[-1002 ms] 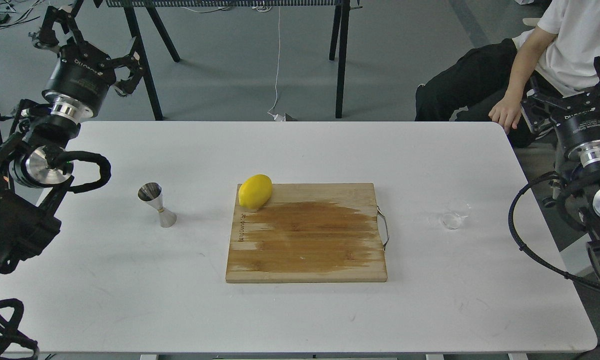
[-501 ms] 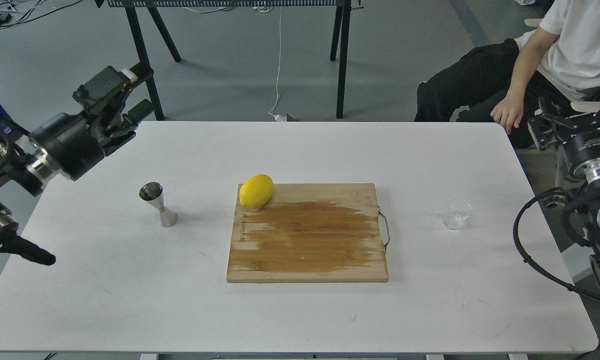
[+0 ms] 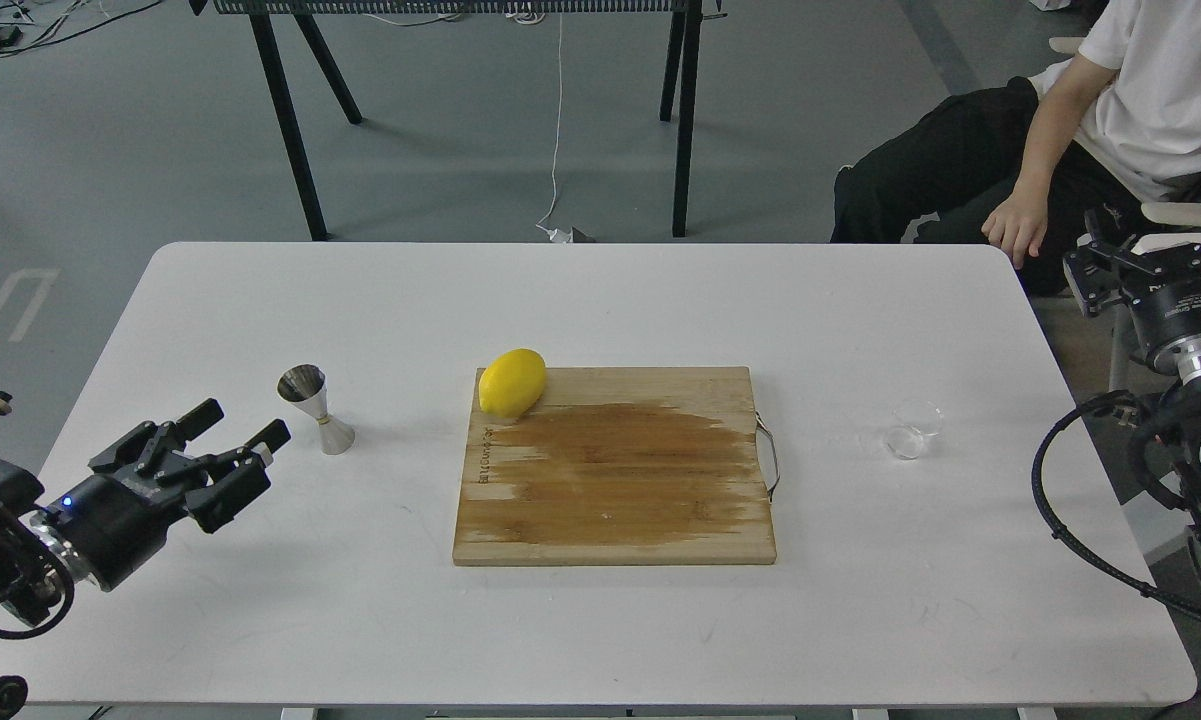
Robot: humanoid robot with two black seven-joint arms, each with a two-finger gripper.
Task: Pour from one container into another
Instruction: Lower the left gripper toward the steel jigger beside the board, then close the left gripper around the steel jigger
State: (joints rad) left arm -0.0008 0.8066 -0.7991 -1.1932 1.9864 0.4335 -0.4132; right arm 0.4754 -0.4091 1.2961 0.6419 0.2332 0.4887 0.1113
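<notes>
The cutting board occupies the middle of the bench. A lemon sits on the board's far-left corner and is the only raised obstacle on it. Left of the board, the steel jigger stands upright, with bare bench all around it. Right of the board, past its metal handle, the glass cup stands alone with bare surface surrounding it. Bench strips nearer and farther than the board carry nothing.

A cutting board is lying mid-table, a lemon sitting on its far-left corner, a jigger standing to its left, and a glass cup to its right.
</notes>
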